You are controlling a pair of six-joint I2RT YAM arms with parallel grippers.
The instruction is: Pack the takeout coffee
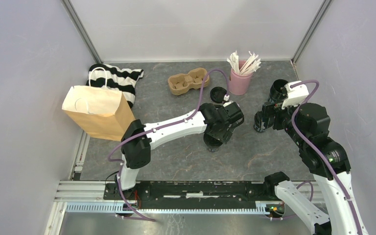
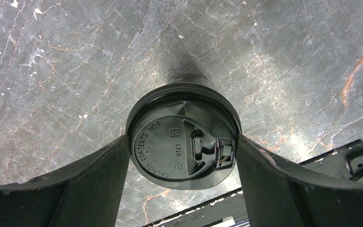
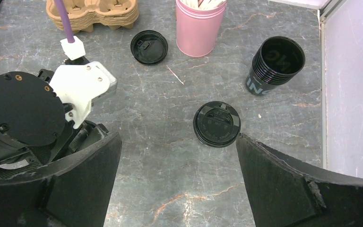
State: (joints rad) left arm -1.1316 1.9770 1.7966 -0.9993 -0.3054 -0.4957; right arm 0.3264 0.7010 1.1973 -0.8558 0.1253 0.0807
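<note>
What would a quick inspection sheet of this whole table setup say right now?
Surface: grey marbled table, one stray stick.
Job's things: lidded cup inside left tool; second lidded cup ahead of right tool.
Clutter: loose lid, cup stack, pink cup of sticks, carrier tray, paper bag, striped cloth.
Tools: left straddles cup, grip unclear; right open, empty.
Cables: purple cables along both arms.
Surroundings: pale walls, metal frame.

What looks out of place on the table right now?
A loose black lid lies flat on the table beside the pink cup, on no cup. One white stick lies stray near it. No spill visible.
</note>
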